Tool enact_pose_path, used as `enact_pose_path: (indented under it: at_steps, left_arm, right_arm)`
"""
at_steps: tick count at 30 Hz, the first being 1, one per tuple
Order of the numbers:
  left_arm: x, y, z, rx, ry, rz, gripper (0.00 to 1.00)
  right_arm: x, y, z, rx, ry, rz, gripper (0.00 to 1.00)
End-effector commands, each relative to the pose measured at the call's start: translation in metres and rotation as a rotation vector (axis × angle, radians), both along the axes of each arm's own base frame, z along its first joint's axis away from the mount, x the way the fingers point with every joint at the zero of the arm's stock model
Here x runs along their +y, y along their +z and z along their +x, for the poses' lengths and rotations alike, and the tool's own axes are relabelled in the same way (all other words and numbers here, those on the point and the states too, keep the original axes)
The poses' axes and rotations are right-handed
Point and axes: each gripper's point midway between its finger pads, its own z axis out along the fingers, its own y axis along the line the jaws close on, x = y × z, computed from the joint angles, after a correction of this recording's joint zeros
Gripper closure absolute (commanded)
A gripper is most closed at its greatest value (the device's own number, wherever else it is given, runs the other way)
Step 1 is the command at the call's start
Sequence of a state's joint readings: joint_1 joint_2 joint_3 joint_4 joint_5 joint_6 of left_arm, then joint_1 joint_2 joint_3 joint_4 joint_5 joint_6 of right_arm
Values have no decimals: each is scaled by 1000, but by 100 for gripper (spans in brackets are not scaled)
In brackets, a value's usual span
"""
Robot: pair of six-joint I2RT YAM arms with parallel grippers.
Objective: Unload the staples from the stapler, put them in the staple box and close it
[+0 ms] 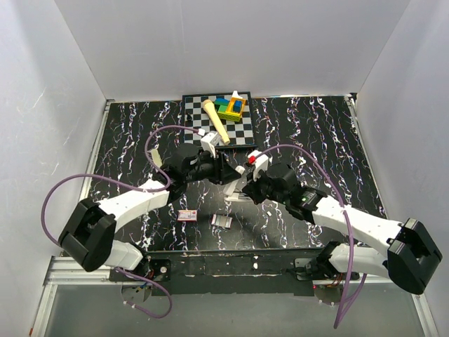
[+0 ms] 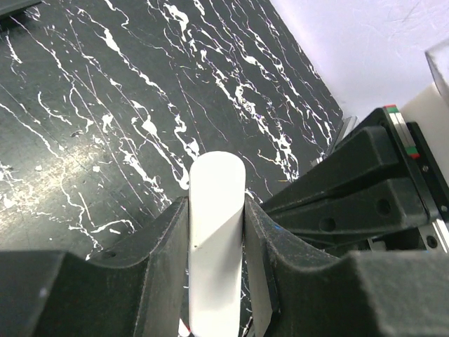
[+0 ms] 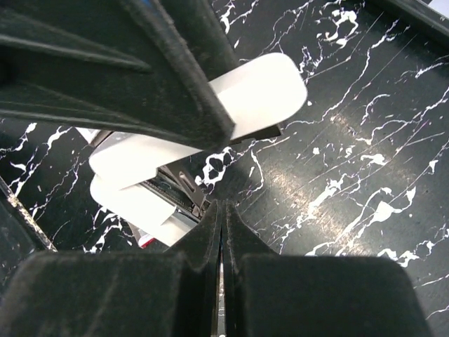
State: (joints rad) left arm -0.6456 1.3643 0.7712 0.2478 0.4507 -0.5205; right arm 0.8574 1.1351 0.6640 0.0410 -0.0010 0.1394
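Note:
The white stapler point(image 1: 235, 191) is held in the air above mid-table between both grippers, hinged open. My left gripper point(image 2: 216, 205) is shut on its raised white lid point(image 2: 216, 246), which stands up between the pads. In the right wrist view the lid point(image 3: 259, 91) slants up from the white base point(image 3: 133, 200), baring the metal magazine point(image 3: 175, 189). My right gripper point(image 3: 222, 209) is shut, its tips right at the magazine's end; only a thin bright line shows between the pads. A short silvery strip of staples point(image 1: 222, 220) lies on the table near the front.
A small red-and-white box point(image 1: 186, 215) lies left of the loose staples. At the back stands a checkered board point(image 1: 196, 105) with coloured blocks point(image 1: 231, 107) and a tan stick point(image 1: 216, 121). White walls close in the black marbled table point(image 1: 316, 140).

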Motion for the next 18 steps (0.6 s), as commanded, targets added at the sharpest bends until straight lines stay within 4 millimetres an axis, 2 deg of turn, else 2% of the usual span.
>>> enact_pose_path:
  at_steps: [1, 6, 18]
  left_arm:
    - [-15, 35, 20, -68, 35, -84, 100]
    - [-28, 34, 32, -50, 39, -101, 100]
    - [-54, 27, 53, -30, 62, -113, 100]
  right_arm:
    - [3, 4, -2, -7, -6, 66, 99]
    - [-3, -14, -8, 17, -15, 56, 99]
    - [-5, -26, -19, 57, -16, 103, 99]
